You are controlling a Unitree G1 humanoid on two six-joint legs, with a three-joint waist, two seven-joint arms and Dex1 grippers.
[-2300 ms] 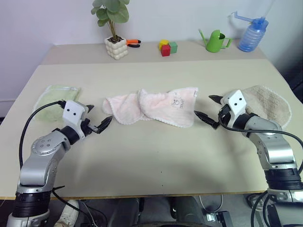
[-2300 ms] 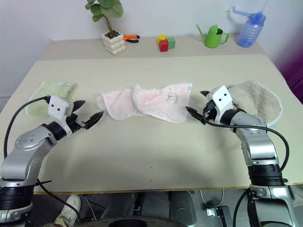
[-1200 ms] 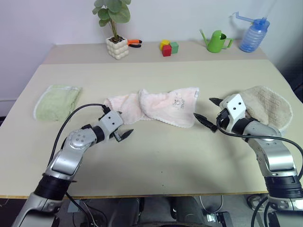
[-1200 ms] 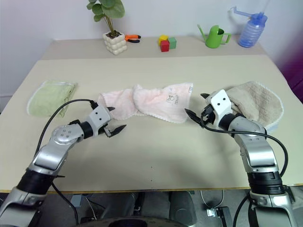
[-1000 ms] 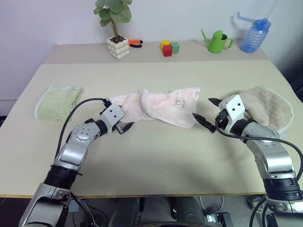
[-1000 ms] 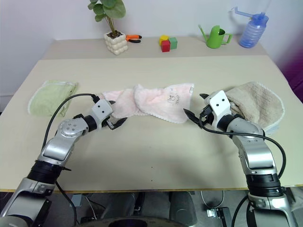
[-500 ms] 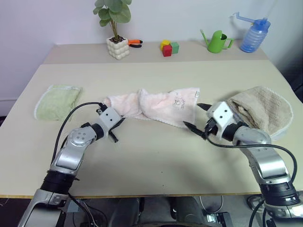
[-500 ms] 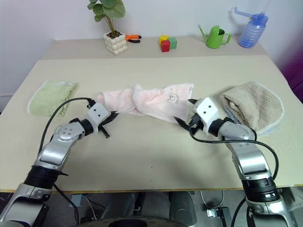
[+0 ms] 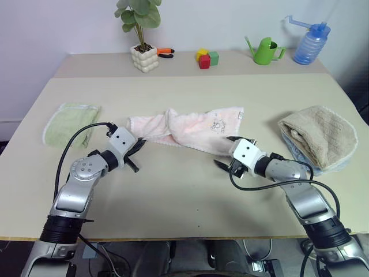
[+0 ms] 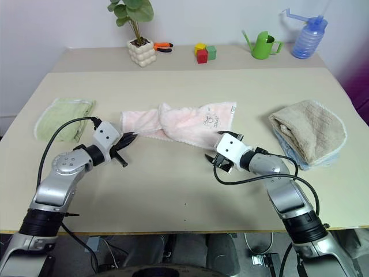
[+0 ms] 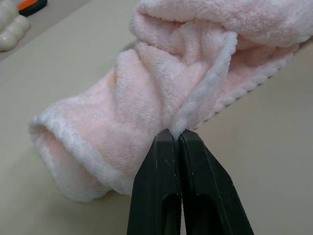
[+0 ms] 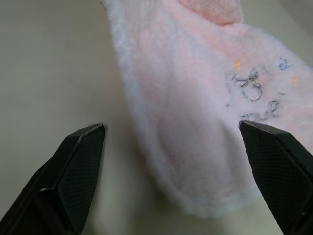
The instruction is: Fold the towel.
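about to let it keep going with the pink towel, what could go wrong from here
1. The left end effector is shut on just a thin bit of the towel hem; that pinch might slip when pulled.
2. The towel lies bunched and twisted, so pulling may drag the wad rather than spread it.
3. The right end effector is open with the towel's near edge between its fingers; closing there might catch several layers.

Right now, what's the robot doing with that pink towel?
The robot is starting to fold the pink towel, which lies bunched up in the middle of the table. Its left claw is shut on the towel's white edge at one end. Its right claw is wide open, pointing at the other end near the little stitched picture, not holding it yet.
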